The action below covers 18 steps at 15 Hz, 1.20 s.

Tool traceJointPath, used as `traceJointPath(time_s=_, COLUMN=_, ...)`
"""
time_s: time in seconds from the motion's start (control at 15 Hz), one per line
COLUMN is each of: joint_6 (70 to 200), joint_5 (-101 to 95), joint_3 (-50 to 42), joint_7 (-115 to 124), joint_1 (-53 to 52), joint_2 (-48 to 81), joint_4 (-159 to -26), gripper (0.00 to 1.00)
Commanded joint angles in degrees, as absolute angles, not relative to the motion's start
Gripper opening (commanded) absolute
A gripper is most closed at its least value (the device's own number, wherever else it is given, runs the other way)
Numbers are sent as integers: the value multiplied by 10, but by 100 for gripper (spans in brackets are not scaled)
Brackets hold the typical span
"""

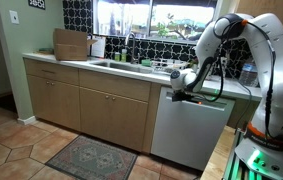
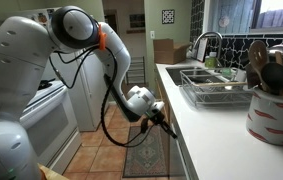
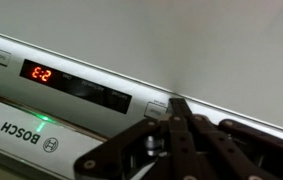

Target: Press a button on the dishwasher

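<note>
The dishwasher (image 1: 189,130) is a white flat-fronted panel under the counter, right of the wooden cabinets. In the wrist view its silver control band (image 3: 91,90) shows a red display reading "E:2" (image 3: 42,74), a green light (image 3: 43,124) and a BOSCH logo. My gripper (image 3: 179,103) is shut, fingers together, its tip at a small button (image 3: 158,107) on the band's right end. In both exterior views the gripper (image 1: 176,95) (image 2: 169,124) sits at the dishwasher's top edge, just under the counter lip.
A sink with a tap (image 1: 129,48) and a dish rack (image 2: 216,92) are on the counter. A utensil crock (image 2: 271,110) stands near the front. A cardboard box (image 1: 71,44) sits on the far counter. A rug (image 1: 91,158) lies on the tiled floor. A white stove (image 2: 41,120) stands opposite.
</note>
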<state>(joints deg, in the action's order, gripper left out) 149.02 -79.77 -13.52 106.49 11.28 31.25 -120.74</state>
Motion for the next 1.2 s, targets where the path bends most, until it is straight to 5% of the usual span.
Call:
traceJointPath(time_s=0.0, joint_6=1500, joint_5=-818, joint_3=-132, joint_7=1075, joint_1=123, joint_2=327, joint_4=-1196, gripper=0)
traceJointPath(time_s=1.13, joint_6=1532, joint_5=-782, joint_3=-124, joint_7=1005, joint_1=152, joint_2=318, joint_4=-1202, gripper=0)
